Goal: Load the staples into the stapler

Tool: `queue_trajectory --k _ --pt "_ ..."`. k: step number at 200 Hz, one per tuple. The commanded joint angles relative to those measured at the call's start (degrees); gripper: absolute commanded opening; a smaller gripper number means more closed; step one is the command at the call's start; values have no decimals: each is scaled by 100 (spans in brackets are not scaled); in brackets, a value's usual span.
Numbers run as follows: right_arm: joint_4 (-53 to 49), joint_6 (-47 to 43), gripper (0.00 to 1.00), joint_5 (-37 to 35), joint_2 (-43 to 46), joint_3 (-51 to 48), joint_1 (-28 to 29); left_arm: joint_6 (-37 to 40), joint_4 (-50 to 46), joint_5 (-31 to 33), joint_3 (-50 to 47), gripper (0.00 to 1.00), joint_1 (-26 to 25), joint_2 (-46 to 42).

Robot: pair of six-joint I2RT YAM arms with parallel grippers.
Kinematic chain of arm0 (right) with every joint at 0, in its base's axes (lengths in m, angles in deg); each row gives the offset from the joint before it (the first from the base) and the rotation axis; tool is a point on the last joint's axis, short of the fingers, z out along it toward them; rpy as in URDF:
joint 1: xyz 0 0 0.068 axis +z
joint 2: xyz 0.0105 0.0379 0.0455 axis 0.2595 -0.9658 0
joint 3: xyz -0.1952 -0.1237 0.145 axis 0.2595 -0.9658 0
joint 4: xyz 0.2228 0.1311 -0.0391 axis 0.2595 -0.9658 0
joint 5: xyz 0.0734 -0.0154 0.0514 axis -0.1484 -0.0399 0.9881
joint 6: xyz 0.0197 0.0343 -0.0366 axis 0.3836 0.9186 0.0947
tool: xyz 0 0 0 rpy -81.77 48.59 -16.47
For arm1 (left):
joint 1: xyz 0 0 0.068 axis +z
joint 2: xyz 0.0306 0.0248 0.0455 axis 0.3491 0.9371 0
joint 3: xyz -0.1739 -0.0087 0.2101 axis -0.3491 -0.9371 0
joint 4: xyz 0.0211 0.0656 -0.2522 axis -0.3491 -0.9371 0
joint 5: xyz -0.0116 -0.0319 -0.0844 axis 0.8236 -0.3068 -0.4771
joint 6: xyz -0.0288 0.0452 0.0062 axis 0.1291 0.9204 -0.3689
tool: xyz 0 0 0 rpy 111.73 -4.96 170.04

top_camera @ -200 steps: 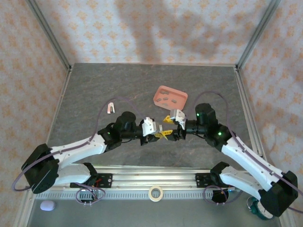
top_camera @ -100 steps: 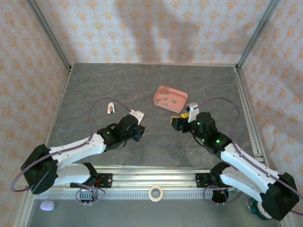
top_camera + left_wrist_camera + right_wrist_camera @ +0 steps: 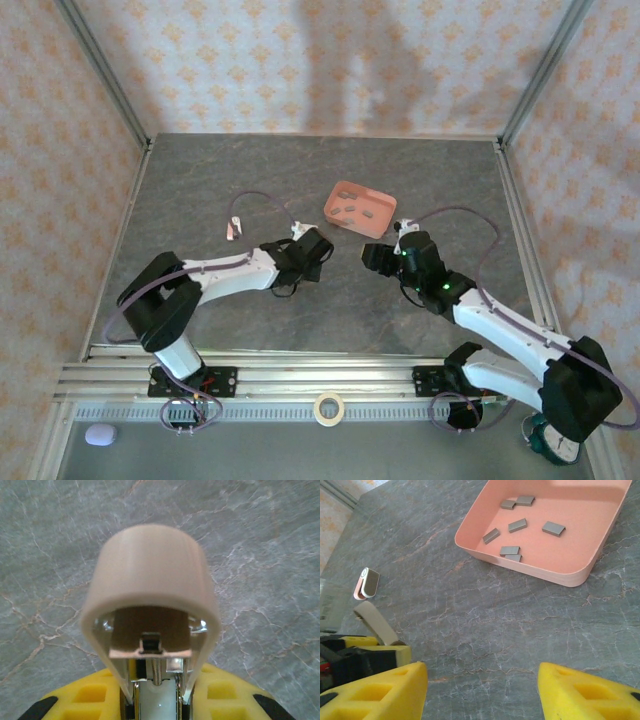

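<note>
In the left end effector (image 3: 157,692) sits the stapler (image 3: 150,555).

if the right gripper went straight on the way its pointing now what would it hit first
Probably the bare table, just short of the pink tray. The open right gripper angles down toward that spot with nothing in between. Depth is unclear, so it might reach the tray's near wall instead.

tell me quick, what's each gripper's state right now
Left gripper: closed on the stapler.
Right gripper: open, holding nothing.
</note>
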Motion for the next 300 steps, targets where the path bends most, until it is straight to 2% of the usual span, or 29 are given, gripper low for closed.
queue_trajectory --k 1,39,89,151,180,209,232,272,300 --pt "106 127 59 -22 -34 174 6 -468 -342 172 349 19 3 303" --pt "6 122 59 -59 34 156 21 -751 -299 56 508 19 58 672" --pt "-184 59 59 -110 45 191 24 -906 -399 249 594 25 101 856" --pt "-245 13 59 -138 45 233 71 -902 -307 274 535 43 102 827" --pt "-348 -42 59 -168 71 269 101 -868 -344 298 544 48 100 750" --pt "-385 -48 59 -170 158 300 112 -804 -447 431 548 55 102 469" --pt "-434 -80 59 -170 228 312 120 -705 -724 603 612 68 107 120" --pt "-469 -121 60 -167 291 318 140 -462 -1133 911 509 74 164 -633" --pt "-447 -88 60 -103 256 333 162 -245 -1279 1040 224 75 588 -1036"
